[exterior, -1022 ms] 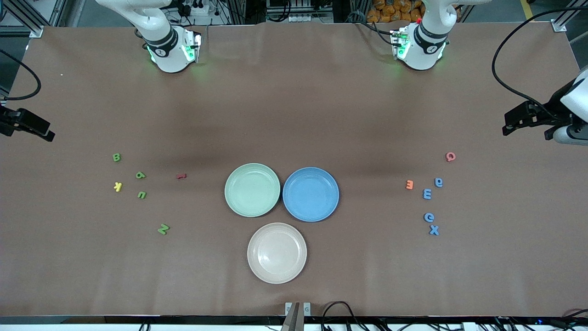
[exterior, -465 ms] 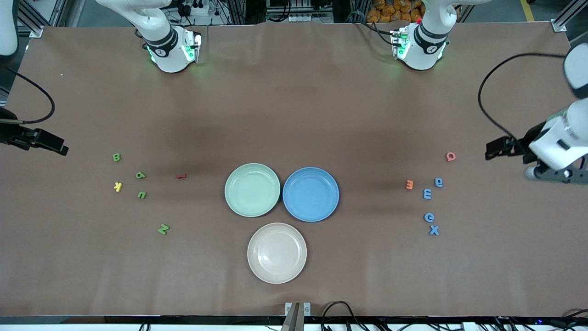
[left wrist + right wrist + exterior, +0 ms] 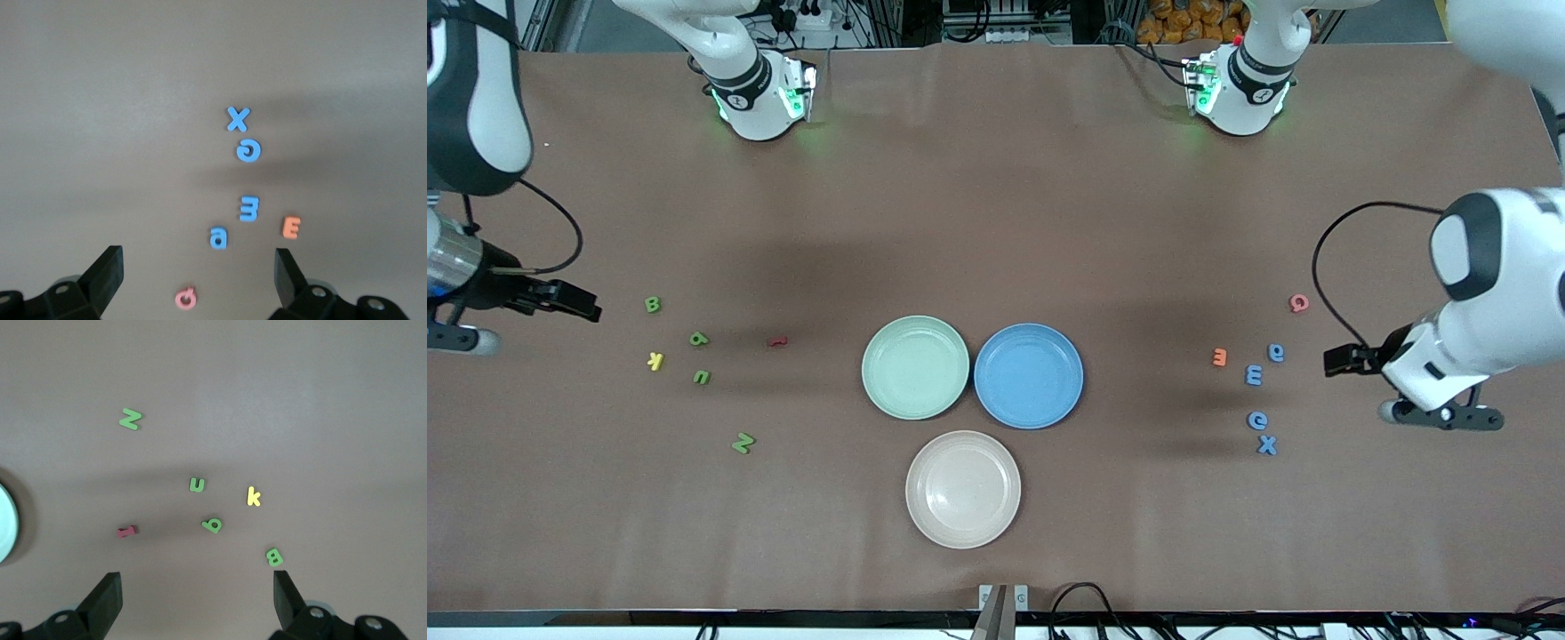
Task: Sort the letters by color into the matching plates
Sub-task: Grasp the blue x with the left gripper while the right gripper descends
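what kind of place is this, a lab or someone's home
Most likely a robotics lab: two robot arm bases bolted at one edge of a brown-covered table, aluminium framing and cables around it, and toy letters and plates laid out for a sorting trial.

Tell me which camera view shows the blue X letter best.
The left wrist view: the blue X lies unobstructed there on bare table, its crossed strokes plain, beside the blue e. The front view shows the same X smaller, toward the left arm's end. The right wrist view does not show it.
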